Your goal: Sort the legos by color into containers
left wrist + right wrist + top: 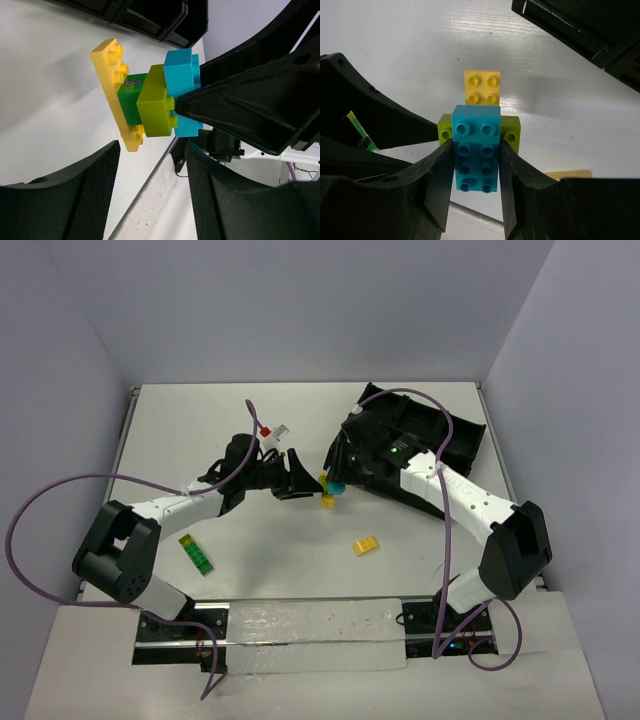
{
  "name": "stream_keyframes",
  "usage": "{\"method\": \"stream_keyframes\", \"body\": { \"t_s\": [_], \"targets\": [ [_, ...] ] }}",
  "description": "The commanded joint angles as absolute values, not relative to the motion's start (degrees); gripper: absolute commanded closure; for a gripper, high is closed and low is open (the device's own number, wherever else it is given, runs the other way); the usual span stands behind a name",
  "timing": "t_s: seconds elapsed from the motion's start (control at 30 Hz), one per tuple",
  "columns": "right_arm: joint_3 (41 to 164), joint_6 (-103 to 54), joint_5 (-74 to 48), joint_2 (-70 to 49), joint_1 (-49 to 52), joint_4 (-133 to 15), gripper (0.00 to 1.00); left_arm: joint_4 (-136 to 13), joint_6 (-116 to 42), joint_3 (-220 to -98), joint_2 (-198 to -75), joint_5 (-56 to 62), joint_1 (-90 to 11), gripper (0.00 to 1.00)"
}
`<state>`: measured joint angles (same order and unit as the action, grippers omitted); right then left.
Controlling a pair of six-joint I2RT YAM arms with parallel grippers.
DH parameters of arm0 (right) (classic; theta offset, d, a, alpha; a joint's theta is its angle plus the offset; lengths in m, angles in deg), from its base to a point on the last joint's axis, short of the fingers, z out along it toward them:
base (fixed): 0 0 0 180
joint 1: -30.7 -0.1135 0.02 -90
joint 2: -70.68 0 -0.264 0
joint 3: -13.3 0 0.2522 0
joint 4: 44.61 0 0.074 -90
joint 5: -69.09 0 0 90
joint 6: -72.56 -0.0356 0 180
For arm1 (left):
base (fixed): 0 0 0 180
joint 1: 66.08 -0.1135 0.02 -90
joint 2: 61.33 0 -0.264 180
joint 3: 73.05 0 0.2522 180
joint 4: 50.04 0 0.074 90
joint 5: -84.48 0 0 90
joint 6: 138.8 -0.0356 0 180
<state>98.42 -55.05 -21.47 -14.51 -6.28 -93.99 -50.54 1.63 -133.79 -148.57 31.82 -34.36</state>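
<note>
Right in the middle of the overhead view there's a joined stack (329, 490), and it looks lifted clear of the tabletop (280, 560). It's a cyan brick (476, 131) on a lime brick (157, 102), then a dark green brick (130, 104) and a long yellow plate (116, 85). The right gripper (476, 165) is clamped on the cyan brick, one finger on each long side. Facing it from the left, the left gripper (151, 165) has its jaws apart, just short of the stack and touching nothing.

So I'd say this is the pull-apart step: mixed colours can't go in one compartment. Next, the left gripper needs to pinch the yellow plate end and peel it off while the right holds firm.

The black tray (462, 436) waits at upper right. A loose yellow brick (366, 546) lies below centre, and a green piece (197, 553) sits at lower left.
</note>
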Motion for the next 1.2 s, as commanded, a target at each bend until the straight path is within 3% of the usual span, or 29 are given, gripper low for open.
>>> {"method": "stream_keyframes", "body": {
  "t_s": [0.0,0.47,0.6,0.9,1.0,1.17],
  "targets": [
    [100.31,-54.97,-21.23,-13.49,-7.18,-93.79,0.98,-46.43,2.39,-136.68,-148.99,33.35,-34.09,0.38],
    [100.37,-54.87,-21.17,-14.33,-8.33,-93.62,0.98,-43.16,5.08,-136.46,-149.46,34.46,-34.09,0.51],
    [100.19,-54.8,-21.25,-14.4,-8.41,-93.62,0.98,-43.23,5.08,-136.29,-149.31,34.3,-34.17,0.68],
    [99.93,-54.62,-21.17,-14.48,-8.5,-93.47,0.98,-43.52,5.1,-135.96,-148.98,34.14,-34.09,0.85],
    [100.14,-54.41,-21.24,-14.45,-8.5,-93.7,0.98,-44.27,4.76,-135.75,-148.78,33.49,-34.18,1.0],
    [99.81,-54.44,-21.25,-14.04,-8.5,-93.78,0.98,-46.32,4.27,-135.41,-149.42,31.73,-34.18,1.0]
  ]
}}
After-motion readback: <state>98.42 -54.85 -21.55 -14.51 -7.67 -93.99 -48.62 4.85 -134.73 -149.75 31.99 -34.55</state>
